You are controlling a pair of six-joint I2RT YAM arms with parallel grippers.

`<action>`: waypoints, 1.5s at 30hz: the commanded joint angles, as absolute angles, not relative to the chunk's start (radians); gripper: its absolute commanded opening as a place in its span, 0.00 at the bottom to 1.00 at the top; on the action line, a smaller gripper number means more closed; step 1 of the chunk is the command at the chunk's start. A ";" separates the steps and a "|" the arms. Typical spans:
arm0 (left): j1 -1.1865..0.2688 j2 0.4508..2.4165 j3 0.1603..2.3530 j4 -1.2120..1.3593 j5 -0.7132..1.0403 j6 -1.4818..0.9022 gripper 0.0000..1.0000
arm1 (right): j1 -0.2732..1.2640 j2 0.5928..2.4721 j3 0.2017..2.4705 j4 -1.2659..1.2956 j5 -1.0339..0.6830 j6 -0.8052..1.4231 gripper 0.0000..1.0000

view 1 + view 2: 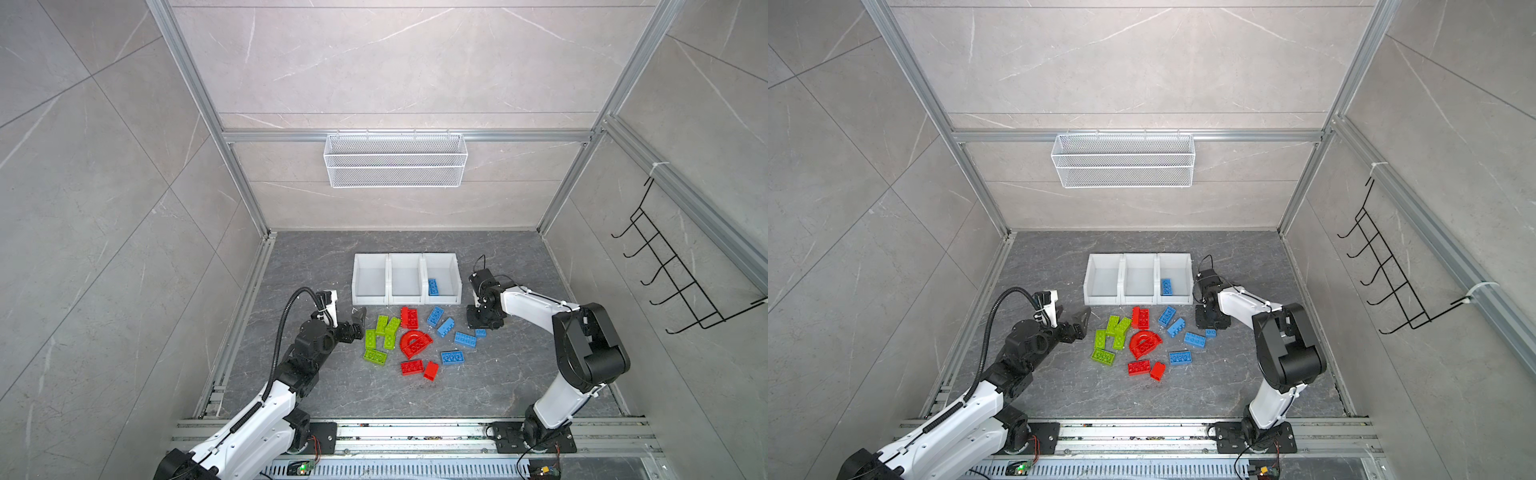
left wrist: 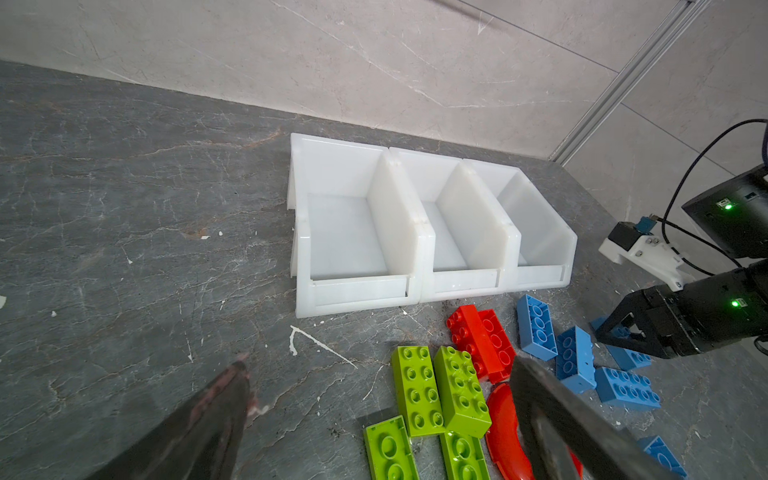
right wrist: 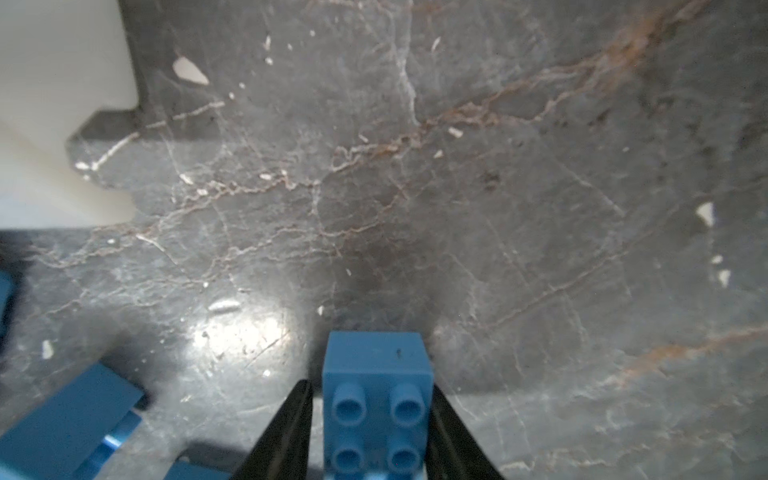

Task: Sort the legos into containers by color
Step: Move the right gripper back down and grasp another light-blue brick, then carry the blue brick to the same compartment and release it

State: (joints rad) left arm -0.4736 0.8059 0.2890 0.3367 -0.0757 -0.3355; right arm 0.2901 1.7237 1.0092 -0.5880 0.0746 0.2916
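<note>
- Black right fingers (image 3: 286, 432) stand narrow astride a small blue brick (image 3: 376, 411), which lies studs-up on the bench (image 3: 498, 187). One finger touches the brick's side and a sliver of gap shows at the other.
- In both top views that brick sits at the right edge of the pile, just beside a longer blue brick (image 1: 465, 339).
- The left fingers (image 2: 199, 424) are spread wide and hold nothing. They are poised just left of the green bricks (image 1: 381, 324).
- The green bricks cluster close together, some touching.
- Red pieces (image 1: 415, 343), an arch among them, lie between the green bricks and the loose blue bricks (image 1: 445, 327).
- Three white bins (image 1: 370, 255) stand side by side, touching, just behind the pile.
- The right bin (image 1: 440, 266) holds one blue brick, the binned brick (image 1: 433, 286), lying flat on its floor.
- A wire basket (image 1: 395, 162) hangs on the back wall, well above the bench.
</note>
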 commanded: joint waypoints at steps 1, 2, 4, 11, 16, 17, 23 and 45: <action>-0.477 0.807 0.298 0.376 -0.073 -0.307 1.00 | 0.287 1.737 1.035 -0.615 0.064 0.279 0.45; -0.477 0.807 0.297 0.376 -0.076 -0.307 1.00 | 0.287 1.741 1.038 -0.616 0.059 0.278 0.45; -0.477 0.809 0.297 0.377 -0.081 -0.307 1.00 | 0.286 1.753 1.045 -0.621 0.053 0.273 0.44; -0.477 0.810 0.300 0.370 -0.090 -0.302 1.00 | 0.285 1.753 1.044 -0.616 0.049 0.267 0.38; -0.478 0.811 0.300 0.370 -0.092 -0.302 1.00 | 0.285 1.699 1.018 -0.612 0.062 0.265 0.32; -0.478 0.811 0.300 0.370 -0.092 -0.301 1.00 | 0.284 1.681 1.011 -0.612 0.064 0.266 0.32; -0.478 0.823 0.307 0.371 -0.097 -0.287 1.00 | 0.285 1.529 0.966 -0.604 0.028 0.280 0.29; -0.477 0.849 0.300 0.396 -0.084 -0.287 1.00 | 0.372 1.567 1.178 -0.479 -0.103 0.308 0.27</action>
